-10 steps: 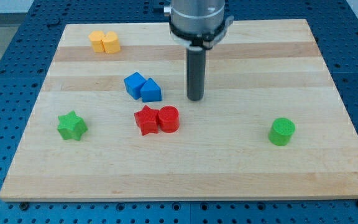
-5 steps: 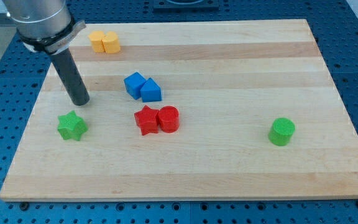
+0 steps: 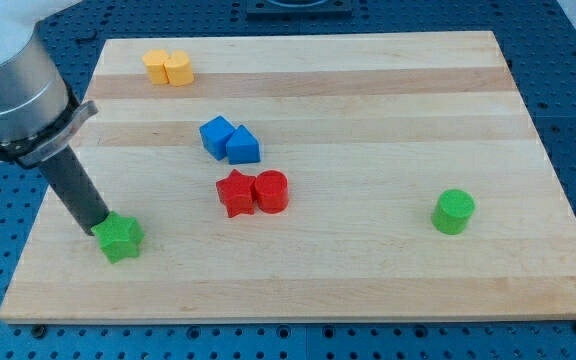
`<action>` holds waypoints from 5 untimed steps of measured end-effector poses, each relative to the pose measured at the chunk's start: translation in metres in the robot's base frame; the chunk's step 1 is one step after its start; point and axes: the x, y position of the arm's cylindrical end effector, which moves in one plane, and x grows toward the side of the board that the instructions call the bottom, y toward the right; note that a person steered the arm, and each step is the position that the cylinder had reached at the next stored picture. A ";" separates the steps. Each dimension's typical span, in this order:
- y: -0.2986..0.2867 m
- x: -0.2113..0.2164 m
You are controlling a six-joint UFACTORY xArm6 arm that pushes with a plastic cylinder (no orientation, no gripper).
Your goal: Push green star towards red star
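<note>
Camera view: tip (image 3: 98,229) down at board's (image 3: 368,270) lower left, pressed against green star's (image 3: 121,239) upper-left edge; bare rod, grips nothing. Green star well left of red star (image 3: 235,193). Red star touches red cylinder (image 3: 272,192) on its right. Blue pair (image 3: 230,140) above them. Green cylinder (image 3: 454,212) far right.

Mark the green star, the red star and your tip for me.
green star (image 3: 121,239), camera view, on its top face.
red star (image 3: 235,192), camera view, on its top face.
my tip (image 3: 99,229), camera view, the rod's lower end, against the green star's upper-left side.
</note>
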 end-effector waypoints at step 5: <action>-0.008 0.028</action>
